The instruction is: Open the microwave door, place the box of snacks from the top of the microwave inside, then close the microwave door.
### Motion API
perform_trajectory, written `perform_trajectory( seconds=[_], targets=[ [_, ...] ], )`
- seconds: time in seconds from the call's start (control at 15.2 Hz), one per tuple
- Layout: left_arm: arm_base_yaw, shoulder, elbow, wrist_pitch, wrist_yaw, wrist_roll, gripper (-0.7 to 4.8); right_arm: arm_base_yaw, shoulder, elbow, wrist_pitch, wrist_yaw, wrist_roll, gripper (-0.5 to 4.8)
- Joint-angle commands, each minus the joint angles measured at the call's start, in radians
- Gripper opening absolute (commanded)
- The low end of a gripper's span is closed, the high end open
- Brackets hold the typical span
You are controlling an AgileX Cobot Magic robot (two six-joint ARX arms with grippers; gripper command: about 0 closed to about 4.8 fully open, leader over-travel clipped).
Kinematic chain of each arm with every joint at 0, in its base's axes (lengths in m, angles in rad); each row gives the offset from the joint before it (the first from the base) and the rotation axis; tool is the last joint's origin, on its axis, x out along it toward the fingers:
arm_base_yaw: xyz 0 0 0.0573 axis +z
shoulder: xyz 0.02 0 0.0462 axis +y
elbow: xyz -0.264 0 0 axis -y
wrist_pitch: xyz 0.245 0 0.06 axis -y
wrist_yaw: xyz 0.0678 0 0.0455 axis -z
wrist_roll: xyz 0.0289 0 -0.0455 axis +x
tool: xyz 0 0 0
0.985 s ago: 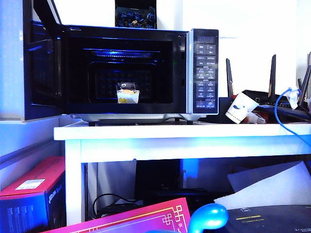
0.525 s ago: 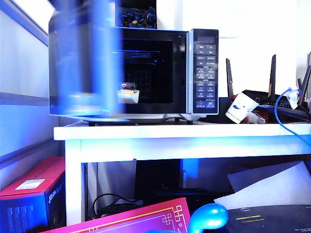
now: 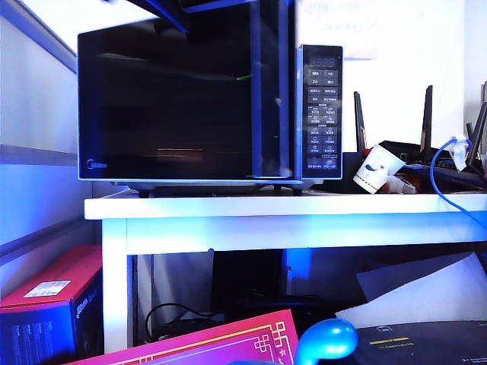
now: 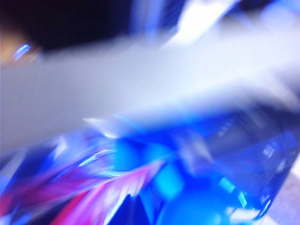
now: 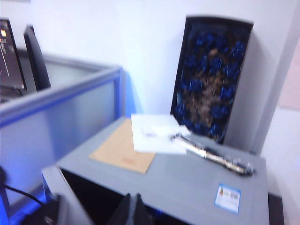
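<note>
The black microwave (image 3: 319, 106) stands on the white table. The microwave door (image 3: 167, 106) covers the front, and its right edge is smeared by motion. The box of snacks is hidden behind the door. In the right wrist view my right gripper (image 5: 134, 208) is shut and empty, just off the front edge of the microwave's grey top (image 5: 187, 178). The door's top edge (image 5: 58, 192) slants beside it with a dark wedge between. A dark blurred arm part (image 3: 171, 9) crosses above the microwave. The left wrist view is all motion blur, so my left gripper's state is unreadable.
A dark box of blue sweets (image 5: 211, 75) leans on the wall atop the microwave, with papers (image 5: 157, 133) and a brown envelope (image 5: 122, 152). Right of the microwave lie a paper cup (image 3: 377, 169), routers (image 3: 426, 114) and a blue cable (image 3: 441, 179). Boxes (image 3: 53, 296) sit below the table (image 3: 266, 209).
The microwave door has swung from wide open at the left across the opening and now hides the box of snacks. The dark box on top has vanished behind a blurred arm.
</note>
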Motion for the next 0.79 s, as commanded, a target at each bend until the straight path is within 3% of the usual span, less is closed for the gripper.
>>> perform_trajectory(
  seconds=[0.07,0.39,0.79],
  targets=[
    [-0.003,0.053,0.003,0.159,0.134,0.034,-0.06,0.001,-0.005,0.003,0.068,0.003,-0.002,-0.05],
    [-0.030,0.137,0.003,0.461,0.151,0.032,-0.06,0.001,-0.003,0.003,0.132,0.003,-0.002,-0.05],
    [-0.079,0.225,0.003,0.665,0.131,0.010,-0.06,0.001,-0.003,0.003,0.133,0.022,-0.002,-0.05]
  ],
)
